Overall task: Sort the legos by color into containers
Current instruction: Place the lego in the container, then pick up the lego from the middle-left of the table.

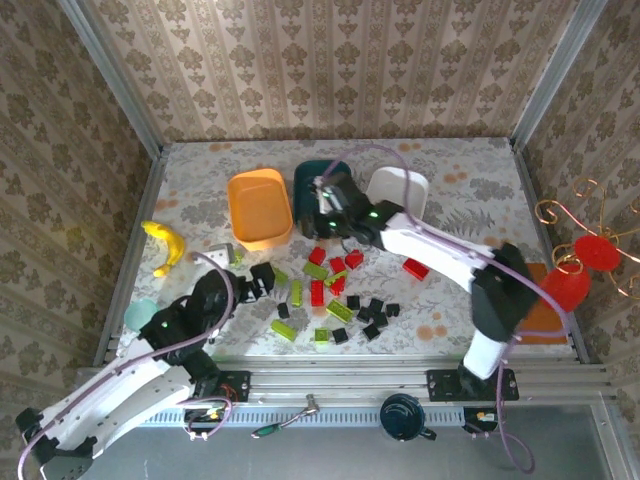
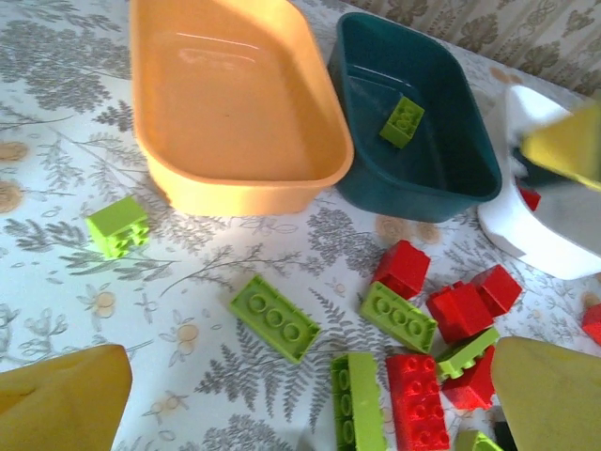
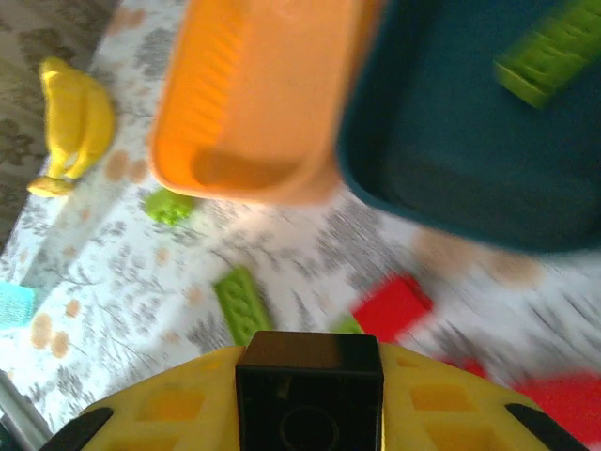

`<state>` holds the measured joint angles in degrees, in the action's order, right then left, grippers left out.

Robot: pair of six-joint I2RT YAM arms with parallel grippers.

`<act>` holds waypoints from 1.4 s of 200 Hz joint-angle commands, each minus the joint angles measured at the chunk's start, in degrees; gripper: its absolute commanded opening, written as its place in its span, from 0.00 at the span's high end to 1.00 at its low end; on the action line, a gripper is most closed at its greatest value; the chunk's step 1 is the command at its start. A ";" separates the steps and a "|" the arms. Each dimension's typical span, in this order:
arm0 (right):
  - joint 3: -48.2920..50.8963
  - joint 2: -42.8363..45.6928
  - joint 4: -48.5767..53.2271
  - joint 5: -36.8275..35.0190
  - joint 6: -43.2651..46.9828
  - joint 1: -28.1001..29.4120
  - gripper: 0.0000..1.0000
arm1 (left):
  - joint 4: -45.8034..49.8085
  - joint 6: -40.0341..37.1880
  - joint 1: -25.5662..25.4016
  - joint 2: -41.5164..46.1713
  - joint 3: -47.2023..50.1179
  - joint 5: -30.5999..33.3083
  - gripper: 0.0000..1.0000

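along the far side of the table (image 1: 470,180): your three containers stand in a row, orange tub (image 1: 260,207) on the left, dark teal tub (image 1: 305,185) in the middle, white tub (image 1: 400,188) on the right, each just beside its neighbour.
dark teal tub: one lime green brick (image 2: 402,120) lies on its floor.
white tub: a red piece (image 2: 529,197) shows inside it at the edge of the left wrist view (too little shows for you to call it a brick).
right gripper (image 3: 308,413): clenched on a black brick (image 3: 308,371), which sits between the yellow fingers (image 3: 160,409). from above you see it hanging over the near part of the dark teal tub.
left gripper (image 1: 258,280): released, its fingers spread wide, well above the table at the left of the pile.
loose legos (image 1: 335,290): red, lime green and black bricks lie scattered across the middle of the table towards the near edge. the reds gather just in front of the dark teal tub, and most blacks lie nearer the near edge, to the right.
lone green brick (image 2: 117,225): just in front of the orange tub, apart from the pile.
banana (image 1: 165,245): by the left edge of the table, left of the orange tub.
pale cup (image 1: 140,313): at the near left corner.
right wrist view: blurred, so trust only its large shapes.
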<state>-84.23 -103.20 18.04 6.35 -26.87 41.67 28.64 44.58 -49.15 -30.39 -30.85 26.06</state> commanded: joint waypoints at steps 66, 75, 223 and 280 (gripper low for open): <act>-50.60 -37.25 12.16 6.77 2.06 0.74 0.59 | 9.30 4.69 0.19 2.13 1.85 0.35 0.01; -55.63 -39.95 12.43 8.33 1.64 0.70 0.50 | 9.28 4.56 0.21 1.54 1.68 -0.03 0.00; 9.84 3.93 -8.92 0.71 0.65 -0.66 0.23 | 6.10 6.49 -17.86 -17.30 1.82 -8.93 0.05; 25.74 14.70 -11.61 -0.15 -0.73 -1.68 0.23 | 9.26 11.65 -23.97 -27.69 0.97 -5.10 0.00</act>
<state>-61.41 -92.38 9.45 7.75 -26.35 40.62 35.86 52.73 -71.99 -55.59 -29.61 18.20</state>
